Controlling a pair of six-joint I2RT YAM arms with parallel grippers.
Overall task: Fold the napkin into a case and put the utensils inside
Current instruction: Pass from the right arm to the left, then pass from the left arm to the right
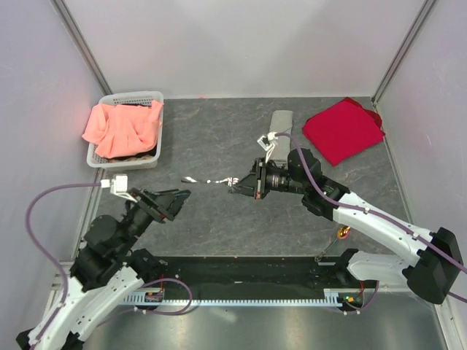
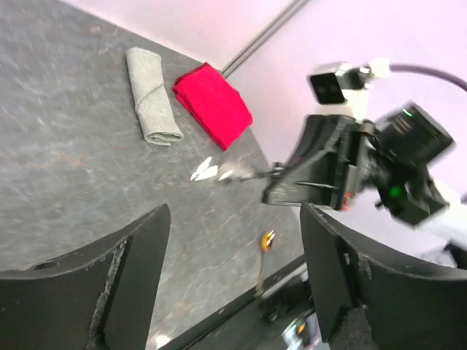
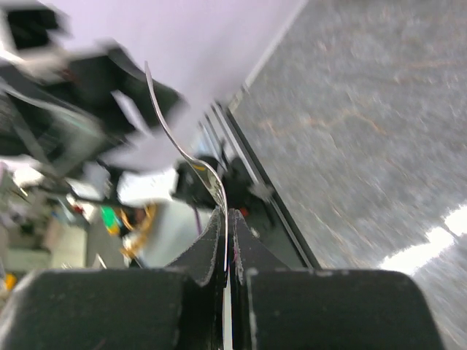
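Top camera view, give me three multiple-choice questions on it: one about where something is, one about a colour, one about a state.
1. Where is the salmon-orange cloth? A in the white basket; B draped over an arm; C hung on a wall.
2. Which colour of cloth lies beside the folded napkin? A blue; B red; C yellow.
3. How is the right tool? A wide open, empty; B shut on a silvery utensil; C shut on the napkin.
Answers: 1 A, it fills the basket at the left. 2 B, the red cloth lies at the napkin's side. 3 B, its jaws pinch the utensil's end.
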